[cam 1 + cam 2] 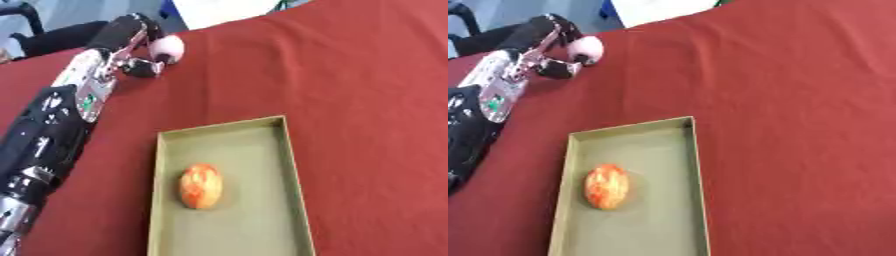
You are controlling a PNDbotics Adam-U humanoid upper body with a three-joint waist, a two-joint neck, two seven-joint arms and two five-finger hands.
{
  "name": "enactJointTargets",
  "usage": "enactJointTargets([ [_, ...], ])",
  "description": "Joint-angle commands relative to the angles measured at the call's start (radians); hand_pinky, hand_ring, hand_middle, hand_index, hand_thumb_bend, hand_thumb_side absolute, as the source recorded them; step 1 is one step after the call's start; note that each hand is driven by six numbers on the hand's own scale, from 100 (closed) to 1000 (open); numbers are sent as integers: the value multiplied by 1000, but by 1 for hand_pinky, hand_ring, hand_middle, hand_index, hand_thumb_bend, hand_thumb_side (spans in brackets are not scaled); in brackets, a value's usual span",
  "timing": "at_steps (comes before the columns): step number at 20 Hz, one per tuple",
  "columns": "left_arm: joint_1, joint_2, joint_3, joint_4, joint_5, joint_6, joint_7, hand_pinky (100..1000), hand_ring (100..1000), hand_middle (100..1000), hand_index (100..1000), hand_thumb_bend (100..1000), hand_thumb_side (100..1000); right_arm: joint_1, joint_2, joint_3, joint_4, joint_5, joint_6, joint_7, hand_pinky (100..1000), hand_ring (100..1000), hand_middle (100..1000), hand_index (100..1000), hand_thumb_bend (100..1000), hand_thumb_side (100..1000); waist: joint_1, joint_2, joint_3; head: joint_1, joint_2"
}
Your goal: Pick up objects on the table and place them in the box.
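A shallow olive-green box (293,172) lies on the red tablecloth at the lower middle. Inside it rests a red-and-yellow apple (200,186). At the far left of the table sits a pale pink round object (168,48). My left hand (131,37) reaches up along the left side and its curled fingers wrap round that pink object, thumb below it. The black and silver forearm (52,125) runs down the left edge. My right hand shows in neither view.
The red tablecloth (367,100) spreads wide to the right of the box. Beyond the table's far edge stand a white surface (219,10) and dark shapes at the upper left.
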Motion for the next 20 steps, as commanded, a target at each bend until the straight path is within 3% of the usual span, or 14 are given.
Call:
enactJointTargets([
  [1, -11, 33, 6, -10, 8, -1, 7, 545, 531, 509, 660, 176, 100, 1, -13, -12, -20, -5, 1, -4, 636, 854, 542, 739, 225, 823, -13, -24, 5, 1, 9],
  [7, -5, 38, -2, -45, 42, 8, 28, 494, 447, 431, 588, 147, 100, 9, -14, -15, -20, -6, 2, -7, 637, 855, 545, 741, 224, 819, -24, -36, 26, -6, 26],
  [13, 1, 51, -24, -120, 89, -3, 19, 480, 422, 410, 573, 149, 100, 26, -21, -18, -20, -6, 4, -11, 640, 855, 549, 743, 223, 816, -44, -64, 61, -22, 53],
  [20, 23, 76, -77, -361, 157, -31, -28, 469, 433, 398, 575, 199, 100, 63, -27, -28, -20, -1, 9, -23, 642, 855, 554, 746, 223, 813, -73, -114, 146, -57, 112],
])
